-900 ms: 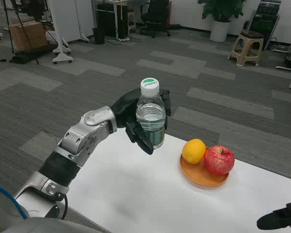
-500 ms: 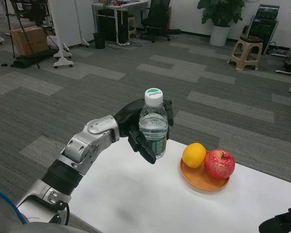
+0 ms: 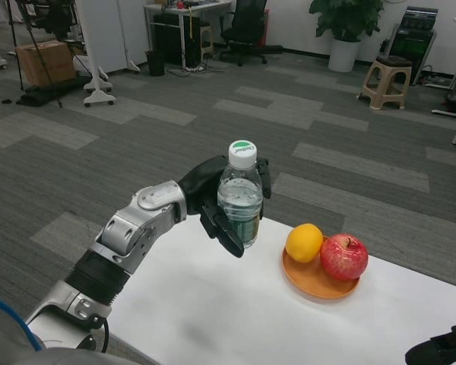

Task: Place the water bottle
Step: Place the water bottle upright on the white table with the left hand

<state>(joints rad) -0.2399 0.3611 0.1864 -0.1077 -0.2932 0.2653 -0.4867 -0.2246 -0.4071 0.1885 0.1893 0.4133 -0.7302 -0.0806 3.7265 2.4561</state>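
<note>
The water bottle stands upright in my left hand, over the far left part of the white surface. It is clear plastic with a white cap printed in green and a green label low on its body, and water fills it to about the shoulder. Whether its base touches the surface I cannot tell, since my fingers cover the bottom edge. My left hand is wrapped around the bottle from the left and behind, with black fingers curling across the lower front and others showing past the right side of the neck. My silver left forearm runs from that hand down toward the near left corner.

To the right of the bottle, and apart from it, an orange plate sits on the surface. It carries an orange on its left side and a red apple on its right, and the two fruits touch each other.

My right hand shows only as a black shape at the near right corner, low by the surface; it is cut off by the picture's edge, so I cannot tell how its fingers lie.

Beyond the surface lies grey carpeted floor, with a beige stool, a potted plant and an office chair far off.
</note>
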